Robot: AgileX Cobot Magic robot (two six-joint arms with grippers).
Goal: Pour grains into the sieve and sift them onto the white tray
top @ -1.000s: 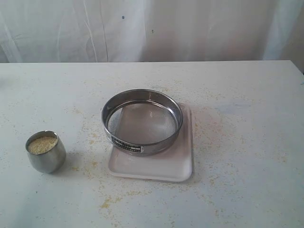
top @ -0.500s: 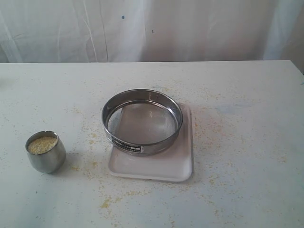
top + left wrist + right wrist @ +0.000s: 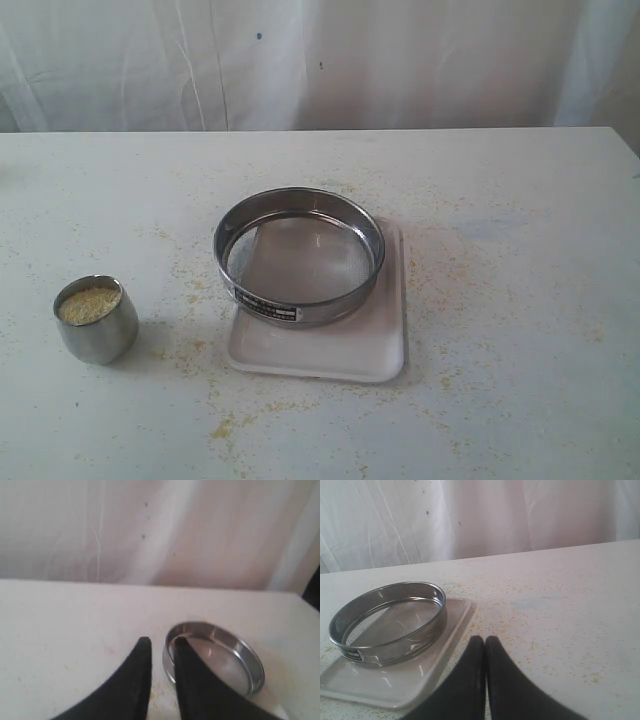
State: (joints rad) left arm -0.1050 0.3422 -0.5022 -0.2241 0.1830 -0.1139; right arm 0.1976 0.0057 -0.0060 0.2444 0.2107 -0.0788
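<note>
The sieve (image 3: 300,255) is a wide steel ring with a mesh bottom, and it rests on the white tray (image 3: 375,345) at the table's middle. The grains (image 3: 88,304) fill a small steel cup (image 3: 97,335) at the front left. Neither gripper shows in the exterior view. In the left wrist view my left gripper (image 3: 161,642) hangs above the table beside the sieve (image 3: 227,662), its black fingers slightly apart with nothing between them. My right gripper (image 3: 485,639) is shut and empty, close to the tray (image 3: 395,682) and the sieve (image 3: 387,620).
Loose grains (image 3: 225,428) lie scattered over the white table around the tray and the cup. A white curtain (image 3: 320,60) hangs behind the table's far edge.
</note>
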